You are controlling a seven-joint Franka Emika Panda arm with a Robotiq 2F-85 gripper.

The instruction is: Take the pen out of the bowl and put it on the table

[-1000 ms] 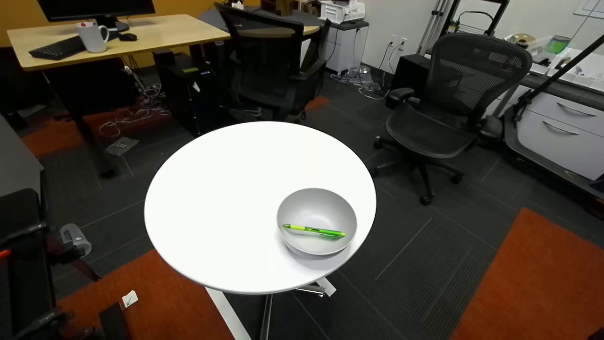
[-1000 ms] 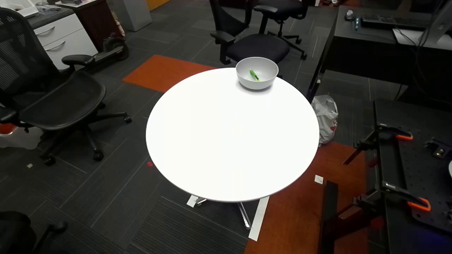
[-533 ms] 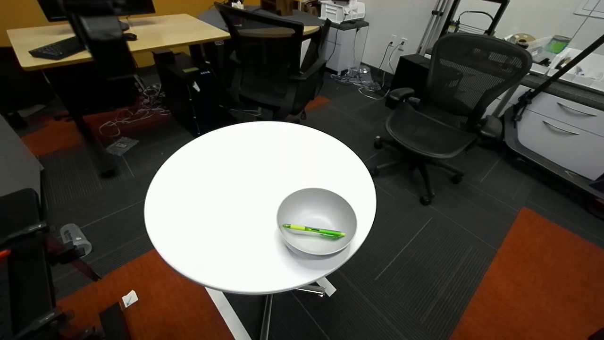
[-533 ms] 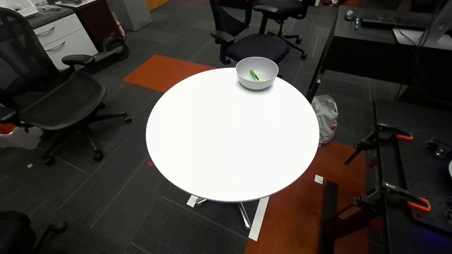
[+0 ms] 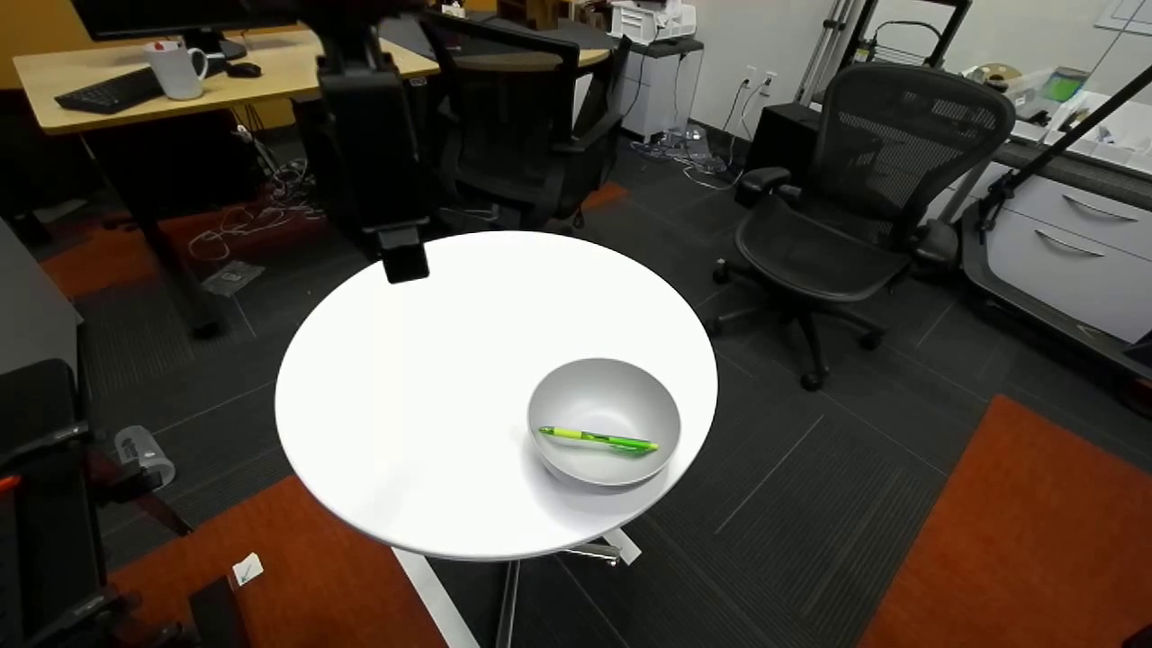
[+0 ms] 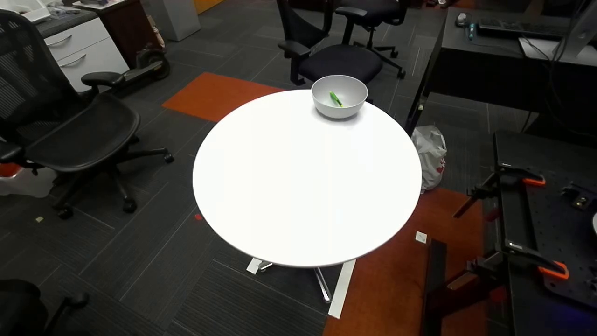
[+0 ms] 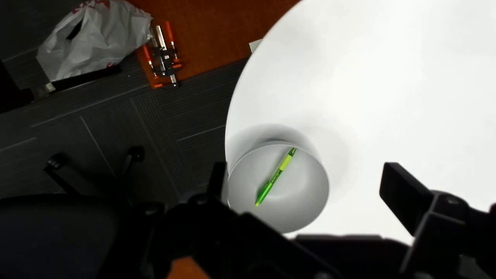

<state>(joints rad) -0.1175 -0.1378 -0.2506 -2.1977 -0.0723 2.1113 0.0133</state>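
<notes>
With the hand (image 7: 305, 176) spread wide, hanging well apart from the bowl (image 5: 603, 400) and, in an exterior view, showing across the edge of the tabletop (image 5: 432, 378) at eleven o'clock. Looking down from the wrist, meeting that edge just beside the bowl at nine, and a broad white stretch from twelve to three. Round and matte grey in the bowl; slim and bright green in the pen (image 7: 276, 177), lying inside (slanted from one o'clock to seven), ringed by the curved wall. Past the edge, finding a crumpled whitish bag (image 7: 100, 42) at ten; in an exterior view, a black mesh chair (image 5: 873, 171) at two.
</notes>
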